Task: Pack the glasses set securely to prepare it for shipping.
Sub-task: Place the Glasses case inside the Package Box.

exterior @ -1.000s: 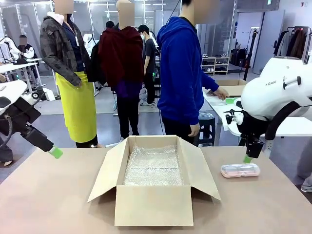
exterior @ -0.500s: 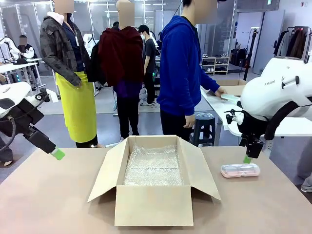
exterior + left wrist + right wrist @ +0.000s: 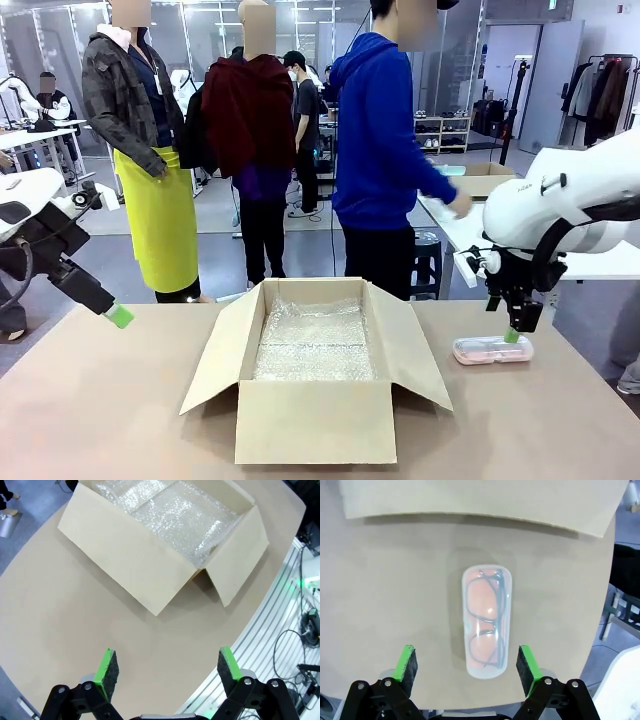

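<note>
1. Front view: the right end effector (image 3: 513, 335) hangs just above the pink glasses case (image 3: 492, 349). The case lies flat on the bench (image 3: 100, 420), to the right of the open cardboard box (image 3: 315, 420). The left end effector (image 3: 118, 316) is well apart, near the bench's left edge.
2. Left wrist view: the left end effector's pads (image 3: 106, 667) stand wide apart and hold nothing. The box and its bubble wrap lining (image 3: 170, 510) lie beyond. It is best left parked clear of the box.
3. Right wrist view: the right end effector is open and empty, with 1 pad on either side of the case's near end. The case runs lengthwise away from the fingers, with glasses visible inside.
   - Move toward the case's middle, then descend straight.
   - Close gently across the narrow width, because the smooth shell would likely slip or tip from an end grip.
</note>
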Available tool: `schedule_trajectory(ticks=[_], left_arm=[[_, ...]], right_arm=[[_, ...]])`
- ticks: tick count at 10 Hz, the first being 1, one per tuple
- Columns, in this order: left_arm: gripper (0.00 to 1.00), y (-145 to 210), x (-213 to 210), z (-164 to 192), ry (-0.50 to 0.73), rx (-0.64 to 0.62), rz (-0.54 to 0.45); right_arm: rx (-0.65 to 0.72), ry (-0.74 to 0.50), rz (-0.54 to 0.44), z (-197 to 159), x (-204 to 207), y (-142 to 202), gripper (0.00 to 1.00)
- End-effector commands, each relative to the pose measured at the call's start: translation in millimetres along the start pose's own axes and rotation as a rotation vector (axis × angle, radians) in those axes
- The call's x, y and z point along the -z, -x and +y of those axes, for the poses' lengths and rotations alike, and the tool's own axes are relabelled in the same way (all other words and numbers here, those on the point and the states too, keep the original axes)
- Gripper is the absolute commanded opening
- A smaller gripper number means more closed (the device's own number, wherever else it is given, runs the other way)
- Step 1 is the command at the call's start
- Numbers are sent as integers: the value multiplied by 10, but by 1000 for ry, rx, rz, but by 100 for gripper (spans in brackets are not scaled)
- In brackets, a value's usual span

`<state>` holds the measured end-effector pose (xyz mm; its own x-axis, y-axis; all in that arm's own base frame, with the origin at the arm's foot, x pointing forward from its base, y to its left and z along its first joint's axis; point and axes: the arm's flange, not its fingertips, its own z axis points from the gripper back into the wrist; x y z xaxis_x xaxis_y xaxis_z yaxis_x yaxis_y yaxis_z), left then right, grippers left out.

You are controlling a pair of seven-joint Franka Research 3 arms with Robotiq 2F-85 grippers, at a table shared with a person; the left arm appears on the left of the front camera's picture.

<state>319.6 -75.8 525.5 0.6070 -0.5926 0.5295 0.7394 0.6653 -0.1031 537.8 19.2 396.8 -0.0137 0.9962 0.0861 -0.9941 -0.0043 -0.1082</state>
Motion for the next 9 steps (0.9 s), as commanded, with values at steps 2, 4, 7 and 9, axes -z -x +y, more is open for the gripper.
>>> schedule_trajectory(ticks=[2,4,7,9], left_arm=[[100,-5,-8,14,12,10,-16],[100,-5,-8,14,12,10,-16],[100,-5,-8,14,12,10,-16],[100,-5,-8,14,12,10,-16]], right_arm=[[22,-2,-20,-174,314,123,100],[27,12,-34,-227,579,219,100],[25,-1,-24,-298,808,265,100],[36,-1,-17,-329,898,279,100]])
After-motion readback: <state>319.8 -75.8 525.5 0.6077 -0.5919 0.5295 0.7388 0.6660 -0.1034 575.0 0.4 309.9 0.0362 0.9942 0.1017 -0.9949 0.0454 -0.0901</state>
